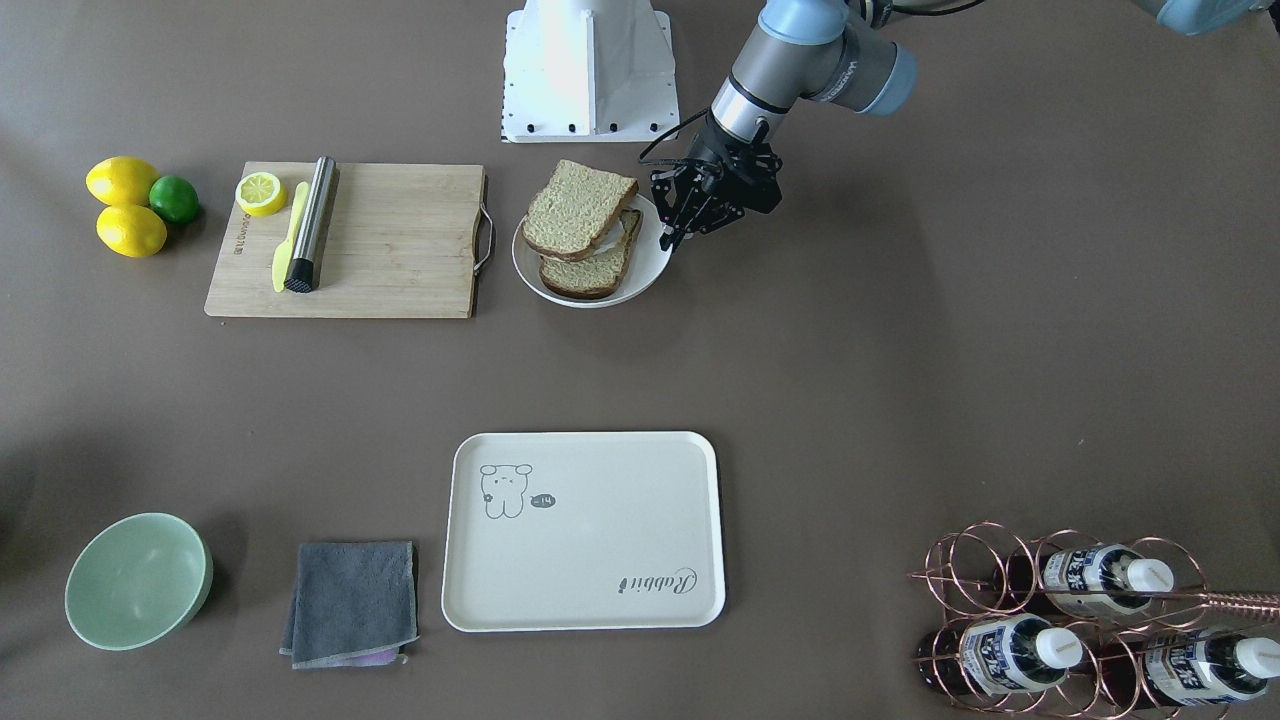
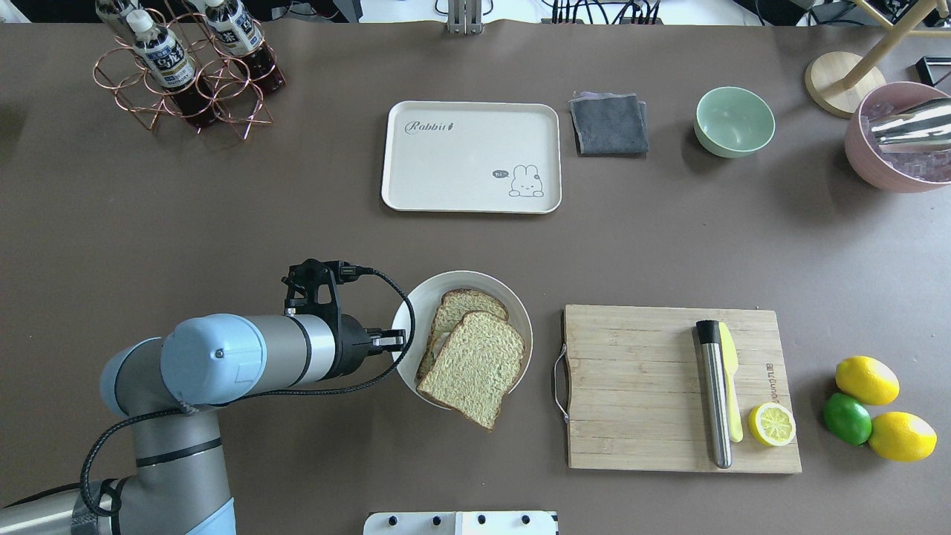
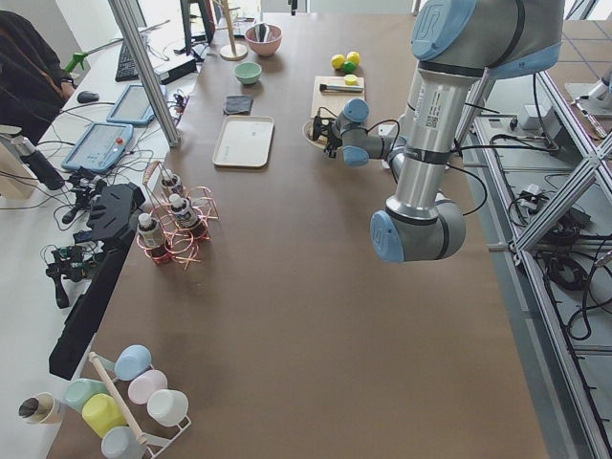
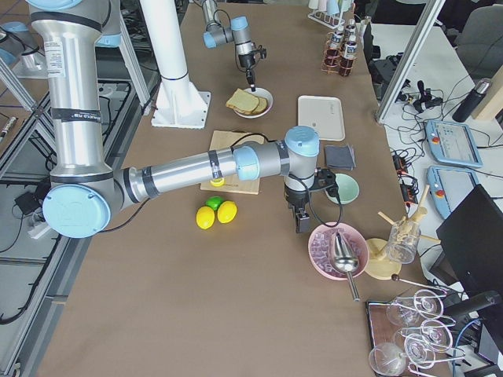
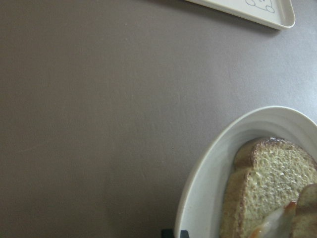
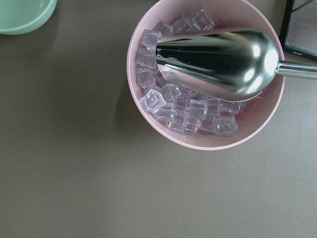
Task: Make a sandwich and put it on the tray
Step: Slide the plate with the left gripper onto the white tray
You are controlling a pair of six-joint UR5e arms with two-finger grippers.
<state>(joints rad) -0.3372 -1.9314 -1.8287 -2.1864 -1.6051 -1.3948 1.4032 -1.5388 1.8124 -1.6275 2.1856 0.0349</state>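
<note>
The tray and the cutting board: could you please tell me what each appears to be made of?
The tray looks like matte cream plastic or melamine: smooth moulded rim, printed drawing. The cutting board looks like bamboo or pale wood: parallel glued strips, visible grain.

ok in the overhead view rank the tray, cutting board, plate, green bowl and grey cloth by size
1. wooden cutting board
2. cream tray
3. round white plate
4. green bowl and grey cloth look about alike, so no order between them
</note>
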